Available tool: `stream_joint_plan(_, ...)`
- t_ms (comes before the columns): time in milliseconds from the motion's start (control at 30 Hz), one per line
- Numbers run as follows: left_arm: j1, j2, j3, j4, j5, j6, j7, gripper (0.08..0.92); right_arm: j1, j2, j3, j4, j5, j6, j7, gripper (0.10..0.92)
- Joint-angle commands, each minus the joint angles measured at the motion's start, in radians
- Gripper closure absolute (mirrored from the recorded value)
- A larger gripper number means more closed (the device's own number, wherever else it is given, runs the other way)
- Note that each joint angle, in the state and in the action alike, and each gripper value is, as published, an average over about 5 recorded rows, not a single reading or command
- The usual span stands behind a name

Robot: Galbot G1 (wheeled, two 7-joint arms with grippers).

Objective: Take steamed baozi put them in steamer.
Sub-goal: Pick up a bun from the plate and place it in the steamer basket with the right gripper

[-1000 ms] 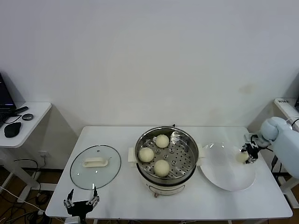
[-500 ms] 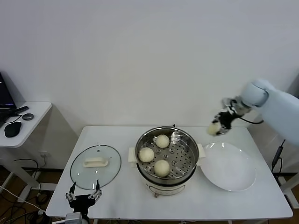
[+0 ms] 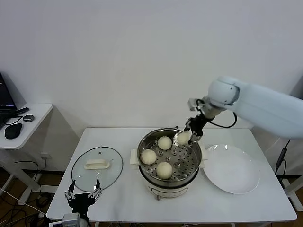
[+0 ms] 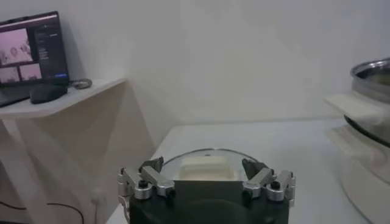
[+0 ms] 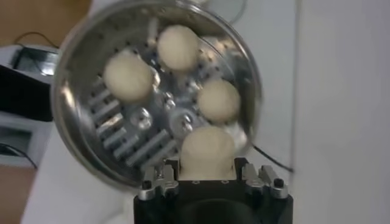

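Note:
The steamer (image 3: 168, 180) stands mid-table, a shiny steel pot with a perforated tray (image 5: 131, 143). Three cream-white baozi lie on that tray: one at the back (image 3: 164, 143), one on the left (image 3: 148, 156), one at the front (image 3: 164, 170). My right gripper (image 3: 186, 136) hangs over the pot's back right rim, shut on a fourth baozi (image 3: 182, 137). In the right wrist view that bun (image 5: 207, 152) fills the space between the jaws, with the other three above it. My left gripper (image 3: 83, 197) waits open at the table's front left edge.
A round glass lid (image 3: 96, 168) with a cream handle lies left of the steamer, just ahead of my left gripper (image 4: 206, 173). A bare white plate (image 3: 232, 169) sits on the right. A side desk (image 3: 23, 124) with a mouse stands far left.
My right gripper lifted the baozi off the plate, swung up and leftward, and now holds it over the steamer's back right rim. The left gripper rose a little.

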Motion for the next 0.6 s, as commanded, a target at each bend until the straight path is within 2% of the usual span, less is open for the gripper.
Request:
stream_joint_plan(33,-0.003,-0.002,0.0,-0.003,-0.003,0.0,0.0,0.177,-0.009,0.046,-0.095,0.059,0.045,-0.091,0.082,0.491)
stream_joint_plan(600,0.0,-0.003,-0.001,0.0,-0.003,0.0,-0.003,0.177,-0.061,0.077,-0.092,-0.006,-0.074,-0.084,0.115,0.491)
